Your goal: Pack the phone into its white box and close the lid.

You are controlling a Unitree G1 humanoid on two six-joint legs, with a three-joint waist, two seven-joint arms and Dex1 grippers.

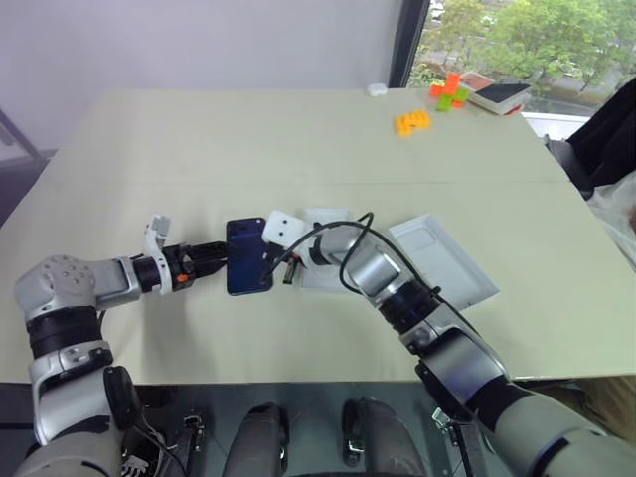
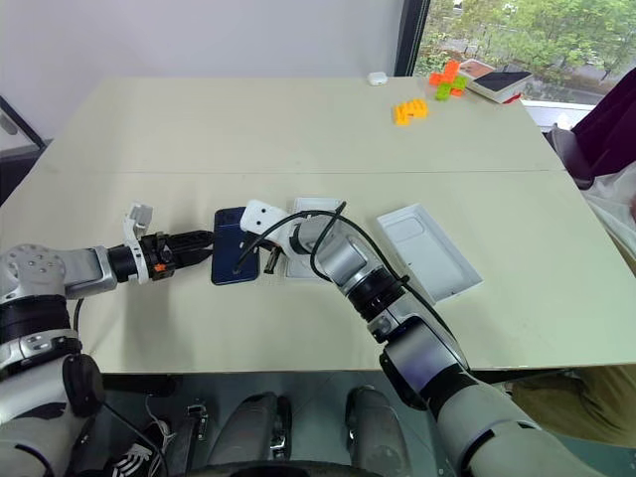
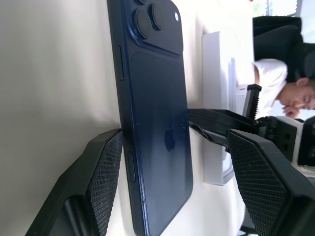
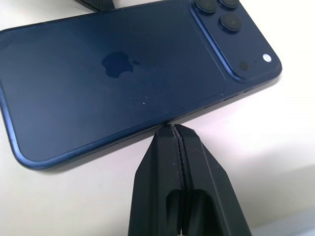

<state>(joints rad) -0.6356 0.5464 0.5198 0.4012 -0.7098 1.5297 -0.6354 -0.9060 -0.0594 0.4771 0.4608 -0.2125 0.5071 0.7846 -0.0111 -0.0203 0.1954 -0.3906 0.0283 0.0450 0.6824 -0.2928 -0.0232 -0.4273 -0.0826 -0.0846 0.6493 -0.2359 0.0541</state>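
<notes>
The phone point(image 1: 247, 256) lies back up on the table point(image 1: 298, 149), near the middle of the frame. The left gripper point(image 1: 214, 260) is part open around its left edge. The right gripper point(image 4: 173, 135) is pinched closed, tips touching its right edge. The white box point(image 1: 320, 248) sits just right.

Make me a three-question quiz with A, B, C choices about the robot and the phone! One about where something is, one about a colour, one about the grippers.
1. Where does the phone lie?
A. on the table
B. in the white box
C. on the lid

2. What colour is the phone?
A. red
B. dark blue
C. white

3. How is the right gripper?
A. wide open
B. holding a toy block
C. shut

Answers:
1 A, it rests flat on the table, beside the white box.
2 B, its glossy back is navy.
3 C, its fingers are pressed together at the phone's edge.
</notes>
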